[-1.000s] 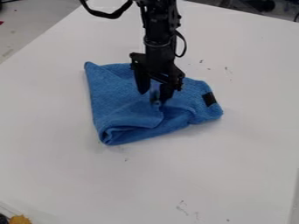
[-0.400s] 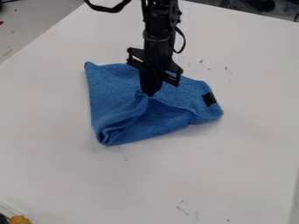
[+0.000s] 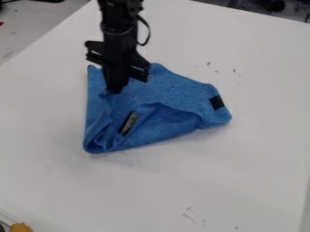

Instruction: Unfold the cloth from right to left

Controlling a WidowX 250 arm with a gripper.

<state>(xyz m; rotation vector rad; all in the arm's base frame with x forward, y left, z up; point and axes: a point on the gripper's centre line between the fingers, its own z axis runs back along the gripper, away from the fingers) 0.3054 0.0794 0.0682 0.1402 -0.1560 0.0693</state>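
Note:
My gripper point(image 3: 115, 90) is over the left part of the blue cloth point(image 3: 169, 90), shut on a pinch of it that is drawn up under the fingertips. From that pinch, folds run down to the cloth's lower left corner. A dark label shows on the inner layer near the middle, and a black patch lies at the right edge. The cloth rests on the white table, still layered along its front.
The white table point(image 3: 242, 158) surrounds the cloth, with small dark marks on its surface. A yellow-orange object point(image 3: 21, 227) lies at the lower left corner. Dark items stand beyond the table's far edge.
The gripper was open over the cloth's middle, then shut on it. It has since moved left, pulling the cloth's upper layer along and exposing the dark label.

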